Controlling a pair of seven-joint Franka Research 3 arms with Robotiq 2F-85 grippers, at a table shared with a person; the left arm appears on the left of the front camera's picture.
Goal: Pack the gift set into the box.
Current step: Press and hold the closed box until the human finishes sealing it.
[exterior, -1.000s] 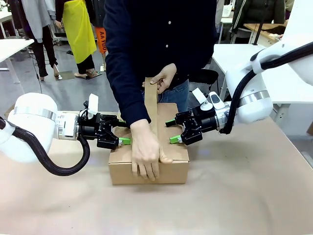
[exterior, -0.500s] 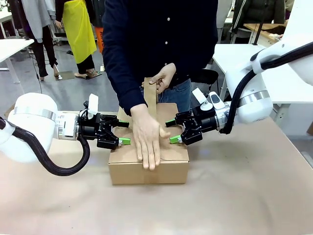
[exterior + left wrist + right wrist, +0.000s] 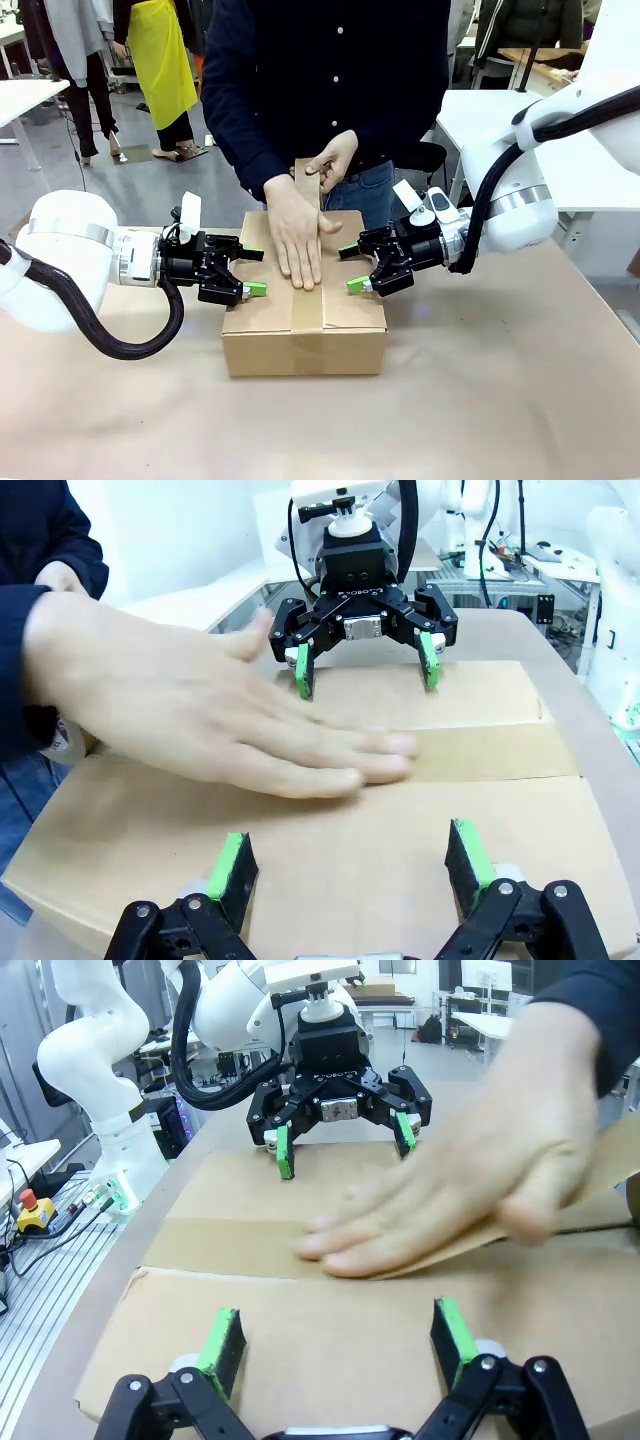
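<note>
Where the brown table (image 3: 480,400) comes nearest in the front view, a broad strip of its surface runs up to the box (image 3: 258,355), whose near wall stands roughly parallel to the table's near edge. Brown tape (image 3: 308,345) folds over that wall's top edge and runs back along the middle of the closed top. Over the top's left part hangs the left gripper (image 3: 257,271), and over its right part the right gripper (image 3: 354,269); both are released, their green-padded fingers spread wide with nothing between them, facing each other across the tape. I cannot tell whether the fingertips touch the cardboard. More bare table flanks the box beneath each arm, and the right table edge slants away beyond the right gripper. Between the two grippers, the person's right hand (image 3: 298,240) lies on the tape, taking up much of the gap. Farther back, the person's left hand (image 3: 333,160) holds the tape's raised stretch above the box's far edge. Behind stands the person (image 3: 330,80) in a dark top, with white tables (image 3: 500,120) beyond.
</note>
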